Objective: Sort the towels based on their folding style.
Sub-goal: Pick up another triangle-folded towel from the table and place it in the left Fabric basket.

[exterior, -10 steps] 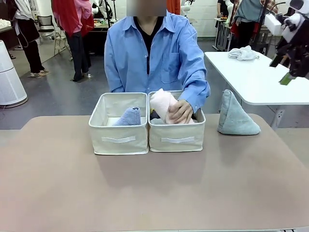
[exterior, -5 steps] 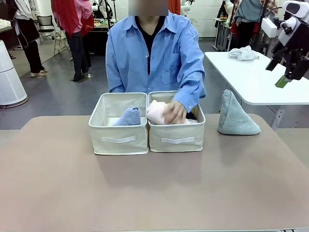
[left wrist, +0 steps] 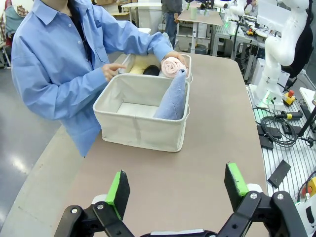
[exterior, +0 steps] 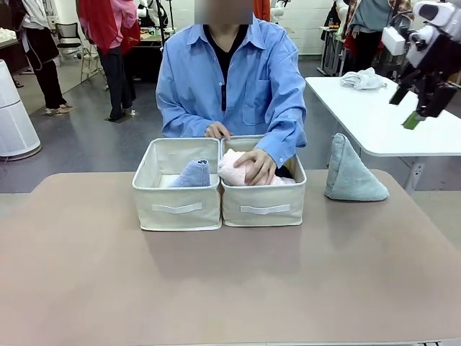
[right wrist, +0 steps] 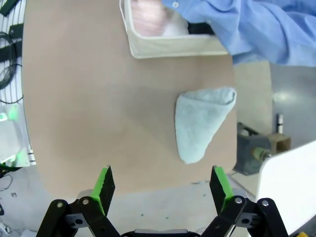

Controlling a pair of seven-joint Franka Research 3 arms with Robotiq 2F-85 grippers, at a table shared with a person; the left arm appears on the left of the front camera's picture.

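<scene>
Two boxes, front view: left box (exterior: 176, 207) and right box (exterior: 263, 209), both beige fabric, touch side by side on the table (exterior: 216, 288).
Blue cone towel (exterior: 193, 175): stands in the left box, against the wall next to the right box.
Pink roll towel (exterior: 232, 167): lies in the right box, under the person's hand (exterior: 256, 166).
Green cone towel (exterior: 351, 173): upright on the table, well apart from the boxes, on the robot's right.
Right gripper (exterior: 405, 108): raised high at the far right, holding nothing.
Left gripper, left wrist view (left wrist: 177, 185): jaws spread wide and empty above bare table; the blue cone towel leans in the nearer box ahead.
Right wrist view: right gripper's jaws spread wide and empty, high above the green cone towel, which sits near the table's edge.
</scene>
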